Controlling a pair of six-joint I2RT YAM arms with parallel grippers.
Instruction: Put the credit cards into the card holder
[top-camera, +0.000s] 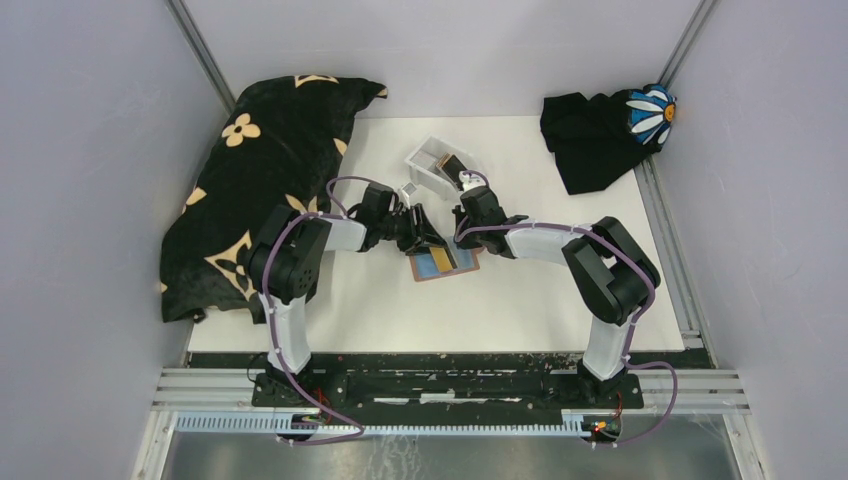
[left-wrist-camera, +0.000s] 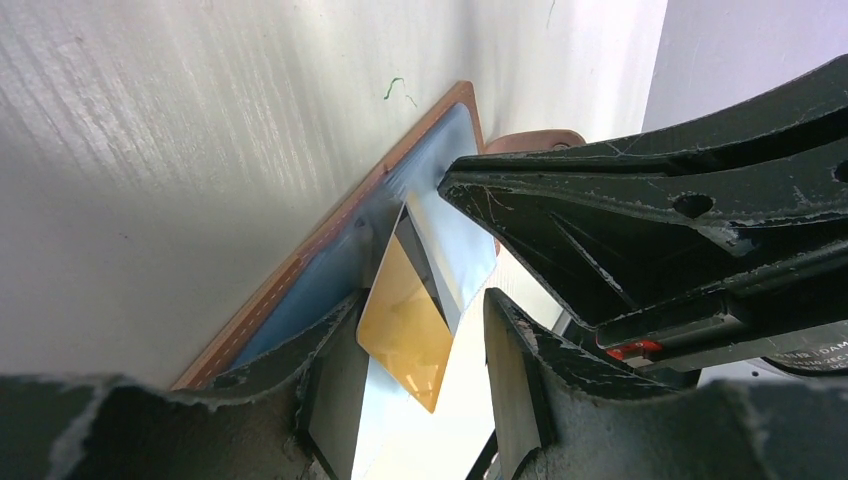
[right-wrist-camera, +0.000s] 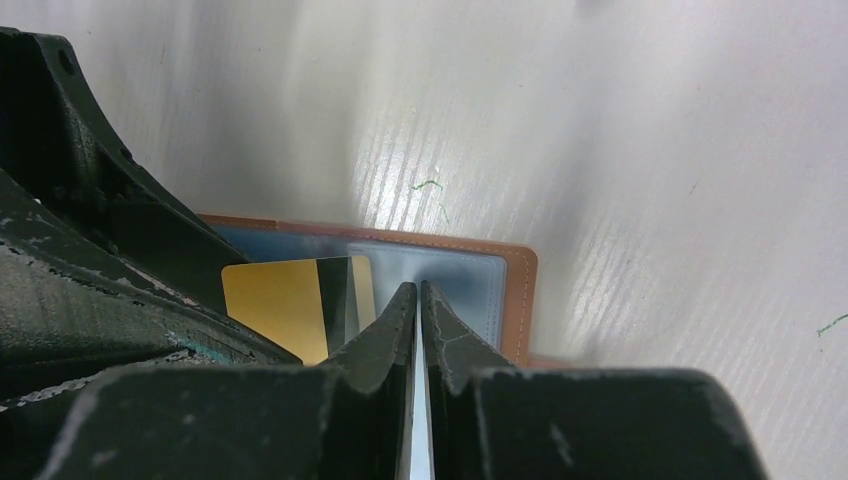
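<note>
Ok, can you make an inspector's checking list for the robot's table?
Surface: white table with tiny green marks.
Job's things: tan-brown leather card holder lies open. A gold-yellow plastic card lies on it, one end at a clear pocket. What look like dark cards sit in a small white plastic tray.
Clutter: black cloth with beige flowers on the left; black cloth with a blue-and-white daisy far right.
End effectors: left end effector open around the gold card. Right end effector shut, tip at the holder.
Cables: purple cables run along both arms.
Surroundings: pale grey walls.
</note>
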